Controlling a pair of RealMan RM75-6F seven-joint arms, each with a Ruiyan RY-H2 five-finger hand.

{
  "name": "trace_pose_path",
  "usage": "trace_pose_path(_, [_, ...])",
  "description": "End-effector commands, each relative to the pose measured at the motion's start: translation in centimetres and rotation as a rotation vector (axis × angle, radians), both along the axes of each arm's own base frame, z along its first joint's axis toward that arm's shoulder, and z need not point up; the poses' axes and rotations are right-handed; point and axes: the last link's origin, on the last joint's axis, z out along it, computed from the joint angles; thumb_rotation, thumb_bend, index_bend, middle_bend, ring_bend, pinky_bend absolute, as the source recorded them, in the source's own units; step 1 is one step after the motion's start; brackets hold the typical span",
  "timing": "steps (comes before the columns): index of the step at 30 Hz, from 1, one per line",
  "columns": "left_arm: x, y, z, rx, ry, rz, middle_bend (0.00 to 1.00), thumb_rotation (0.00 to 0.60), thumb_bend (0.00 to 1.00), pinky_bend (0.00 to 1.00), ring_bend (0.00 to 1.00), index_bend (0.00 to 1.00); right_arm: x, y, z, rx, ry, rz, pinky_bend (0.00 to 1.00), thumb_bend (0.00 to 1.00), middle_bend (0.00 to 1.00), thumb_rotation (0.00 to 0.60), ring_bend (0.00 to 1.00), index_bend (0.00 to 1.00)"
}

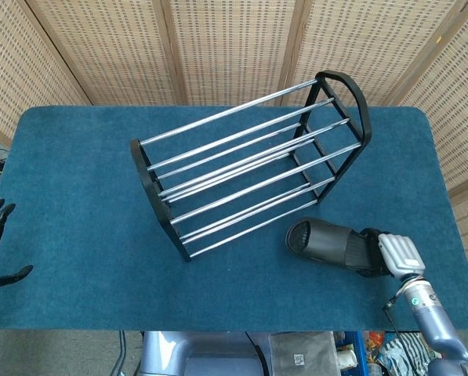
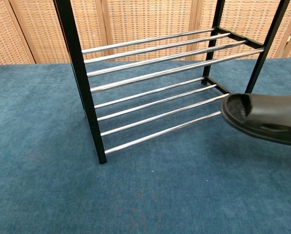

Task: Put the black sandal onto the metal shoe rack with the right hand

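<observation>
Bright even light, soft shadows, sharp focus, mild rack (image 1: 249,160) glare.

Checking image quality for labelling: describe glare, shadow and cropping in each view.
Head view: even light, bright glints along the shoe rack rails, robot hand sharp. Chest view: the sandal is cropped by the right edge, the rack top is cut off, and shadows are soft.
</observation>
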Motion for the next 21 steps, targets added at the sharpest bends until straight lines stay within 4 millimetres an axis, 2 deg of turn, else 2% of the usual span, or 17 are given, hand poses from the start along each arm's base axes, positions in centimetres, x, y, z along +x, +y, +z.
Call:
trace_pose_path(1, [0.0, 0.0, 0.1, 0.0, -0.003, -0.001, 0.0, 0.6, 0.1, 0.0, 0.0, 0.0, 3.5, -0.1, -2.2, -0.03, -0.018, 0.019, 0.49, 0.48, 0.66, 0.6, 0.52, 0.63])
trace_pose_path(5, [-0.2, 0.0, 0.4, 0.005, -0.012, 0.003, 0.0, 0.6, 0.1, 0.0, 0.0, 0.0, 6.7, -1.3, -4.8, -0.068, 0.015, 0.022, 0.54, 0.5, 0.67, 0.6, 0.54, 0.63])
trace_pose_path(11, [-0.4, 0.2, 0.8, 0.009, -0.029, 0.012, 0.0, 0.6, 0.1, 0.0, 0.0, 0.0, 10.1, -3.4, -7.6, -0.132, 0.048, -0.028, 0.65, 0.53, 0.69, 0.6, 0.57, 0.63])
trace_pose_path(21, [-0.9, 0.7, 1.3, 0.003, -0.054, 0.035, 0.0, 0.6, 0.1, 0.0, 0.0, 0.0, 13.8, -5.7, -10.2, -0.228, 0.053, -0.171, 0.78, 0.57, 0.72, 0.6, 0.65, 0.63])
